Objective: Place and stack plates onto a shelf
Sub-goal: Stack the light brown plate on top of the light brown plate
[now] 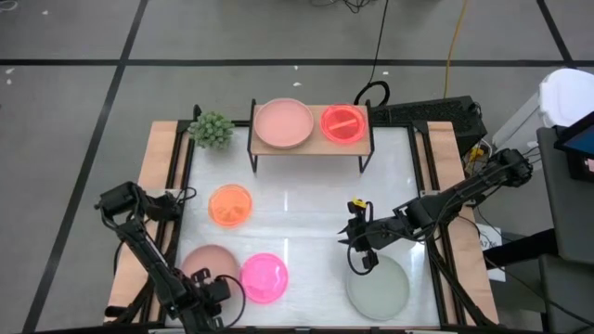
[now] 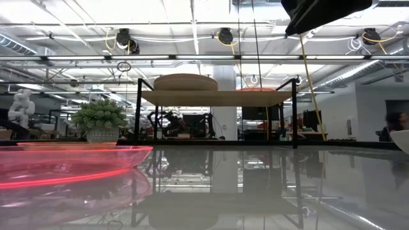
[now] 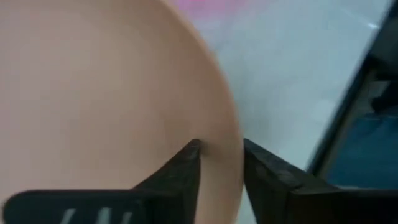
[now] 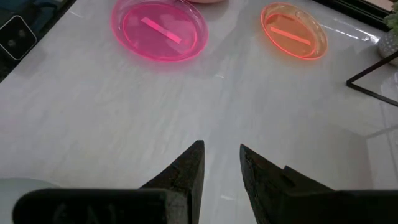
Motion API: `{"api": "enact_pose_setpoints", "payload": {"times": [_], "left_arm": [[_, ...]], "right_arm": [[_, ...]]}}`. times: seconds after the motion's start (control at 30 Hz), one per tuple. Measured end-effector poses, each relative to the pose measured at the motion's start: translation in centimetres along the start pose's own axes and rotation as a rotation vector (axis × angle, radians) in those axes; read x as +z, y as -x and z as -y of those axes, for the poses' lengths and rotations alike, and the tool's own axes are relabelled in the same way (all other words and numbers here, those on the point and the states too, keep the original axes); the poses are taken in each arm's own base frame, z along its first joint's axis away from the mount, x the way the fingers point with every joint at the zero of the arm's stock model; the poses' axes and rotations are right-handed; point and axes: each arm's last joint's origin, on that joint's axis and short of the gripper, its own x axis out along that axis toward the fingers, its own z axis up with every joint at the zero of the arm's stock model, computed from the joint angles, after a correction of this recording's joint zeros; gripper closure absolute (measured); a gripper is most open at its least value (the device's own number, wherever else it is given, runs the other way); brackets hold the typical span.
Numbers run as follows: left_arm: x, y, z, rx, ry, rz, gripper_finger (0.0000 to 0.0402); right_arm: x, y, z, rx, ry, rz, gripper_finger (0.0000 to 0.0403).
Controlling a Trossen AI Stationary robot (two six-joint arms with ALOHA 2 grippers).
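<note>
The shelf (image 1: 313,139) stands at the table's far edge and carries a dusty pink plate (image 1: 284,123) and a red-orange translucent plate (image 1: 344,122). On the table lie an orange translucent plate (image 1: 230,204), a magenta plate (image 1: 264,276), a pale grey-green plate (image 1: 378,286) and another dusty pink plate (image 1: 206,263). My left gripper (image 1: 212,289) is at this pink plate's near rim, not yet shut on it. My right gripper (image 4: 221,163) hovers slightly open over bare table, just beyond the grey-green plate's far rim. My left gripper is closing around the near rim (image 3: 224,155) of the dusty pink plate. One finger (image 3: 186,163) lies on the plate's upper face and the other finger (image 3: 264,171) is outside the rim. Whether the plate is lifted off the table I cannot tell.
A small potted plant (image 1: 213,129) stands left of the shelf at the far edge. Black frame rails run along the table's left and right sides. Bare white tabletop (image 1: 306,213) lies between the shelf and the near plates.
</note>
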Motion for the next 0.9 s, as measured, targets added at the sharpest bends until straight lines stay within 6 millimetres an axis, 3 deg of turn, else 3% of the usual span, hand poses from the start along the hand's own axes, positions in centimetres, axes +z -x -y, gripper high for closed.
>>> {"api": "enact_pose_setpoints", "payload": {"times": [0.2,0.5,0.9], "left_arm": [[-0.4,0.1,-0.3,0.039,-0.022,0.002,0.0353],[-0.3,0.8,-0.7,0.119,-0.029,-0.018,0.0369],[0.7,7.2,0.5,0.328,-0.077,-0.033,0.0391]], "right_arm": [[0.0,0.0,0.0,0.001,0.000,0.000,0.0314],[0.0,0.0,0.0,0.001,0.000,0.000,0.0314],[0.0,0.0,0.0,0.002,0.000,0.001,0.0314]]}}
